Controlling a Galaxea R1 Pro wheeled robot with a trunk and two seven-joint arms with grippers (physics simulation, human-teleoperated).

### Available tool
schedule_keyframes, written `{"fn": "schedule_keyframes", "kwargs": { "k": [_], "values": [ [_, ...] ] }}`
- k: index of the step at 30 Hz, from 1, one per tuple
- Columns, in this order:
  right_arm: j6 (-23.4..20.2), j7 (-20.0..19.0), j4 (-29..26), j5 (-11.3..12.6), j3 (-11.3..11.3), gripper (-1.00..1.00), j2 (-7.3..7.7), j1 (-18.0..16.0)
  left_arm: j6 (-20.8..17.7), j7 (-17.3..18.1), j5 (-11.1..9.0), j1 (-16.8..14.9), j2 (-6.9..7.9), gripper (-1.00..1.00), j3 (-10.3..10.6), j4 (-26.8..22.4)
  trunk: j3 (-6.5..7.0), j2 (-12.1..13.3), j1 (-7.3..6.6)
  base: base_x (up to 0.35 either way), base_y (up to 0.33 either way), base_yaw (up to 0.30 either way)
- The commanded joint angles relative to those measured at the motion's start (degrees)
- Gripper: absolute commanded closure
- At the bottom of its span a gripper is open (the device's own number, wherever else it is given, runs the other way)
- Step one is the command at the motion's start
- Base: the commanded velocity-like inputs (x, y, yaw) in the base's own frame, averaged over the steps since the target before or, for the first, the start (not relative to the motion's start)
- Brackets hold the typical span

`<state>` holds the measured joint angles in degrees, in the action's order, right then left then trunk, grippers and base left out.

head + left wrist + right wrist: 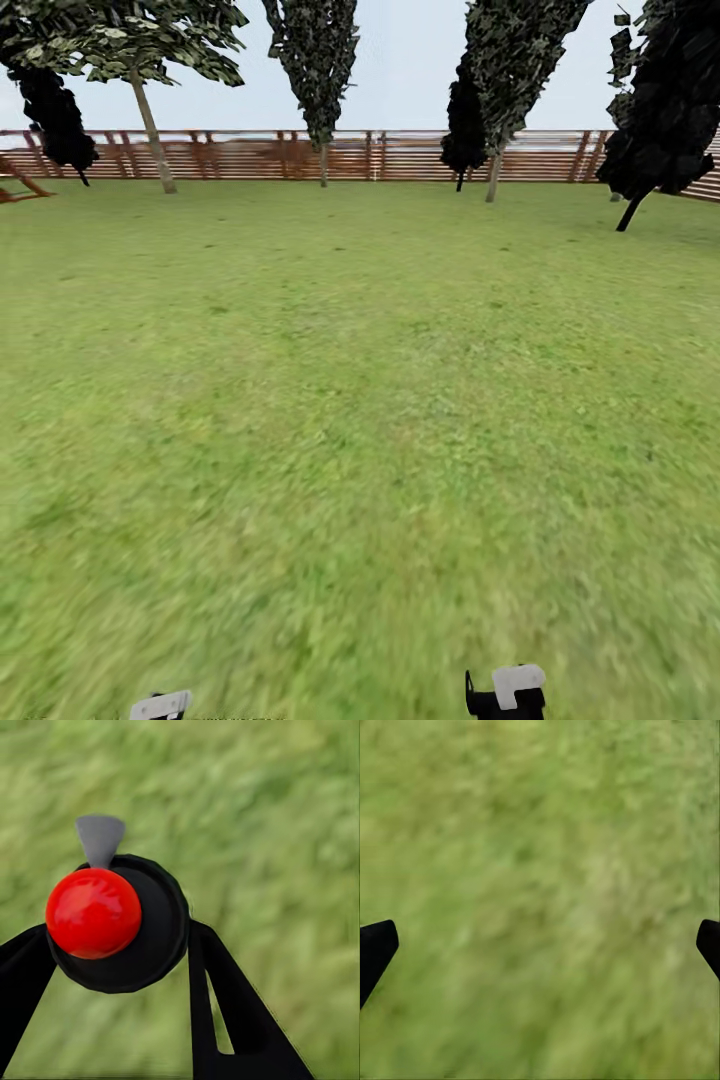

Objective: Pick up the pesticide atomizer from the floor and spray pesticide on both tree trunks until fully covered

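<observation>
In the left wrist view the left hand (120,967) is clamped on the pesticide atomizer (116,919), its two black fingers (240,1020) pressed against either side of the round dark bottle. The bottle is seen end-on from above, so its glossy red top (94,913) faces the camera and a small pale grey trigger (99,838) juts out past the rim. Blurred green lawn (285,832) lies well below the held bottle, with nothing else near it. In the right wrist view the right hand (540,949) is released, its two dark fingertips (375,949) standing far apart at opposite edges of the picture with only grass (540,870) between them. From the head view, pale and black parts of both arms poke up at the bottom edge, the left arm (160,705) and the right arm (507,692), over a wide stretch of lawn (360,420). At the far side of the lawn runs a reddish-brown slatted wooden fence (250,157). In front of it stands a tree (150,115) with a bare pale trunk and a leafy green canopy at the far left, and a second pale-trunked tree (495,170) stands right of centre. Dark columnar conifers (318,70) rise near them, and a black-leaved one (665,100) leans at the far right.
</observation>
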<state>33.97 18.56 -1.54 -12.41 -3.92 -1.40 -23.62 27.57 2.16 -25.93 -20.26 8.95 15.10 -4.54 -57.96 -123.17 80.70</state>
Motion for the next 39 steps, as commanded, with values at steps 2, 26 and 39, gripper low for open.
{"fn": "schedule_keyframes", "kwargs": {
  "k": [2,26,39],
  "values": [
    [-0.04,0.60,0.05,-0.33,-0.38,-1.00,0.00,-0.03,0.19,0.25,-0.61,-0.04,0.01,1.00,0.37,0.06,0.06,-0.02,-0.01,0.000,0.000,0.242],
    [-0.05,0.60,0.05,-0.33,-0.38,-1.00,-0.03,-0.03,0.20,0.25,-0.61,-0.04,0.01,1.00,0.37,0.06,1.23,-0.02,-0.01,0.000,0.000,0.242],
    [-0.03,0.60,0.07,-0.34,-0.38,-1.00,-0.04,-0.03,0.20,0.30,-0.61,-0.04,0.01,1.00,0.37,0.06,1.85,-0.02,-0.01,0.000,0.000,0.242]
  ]
}}
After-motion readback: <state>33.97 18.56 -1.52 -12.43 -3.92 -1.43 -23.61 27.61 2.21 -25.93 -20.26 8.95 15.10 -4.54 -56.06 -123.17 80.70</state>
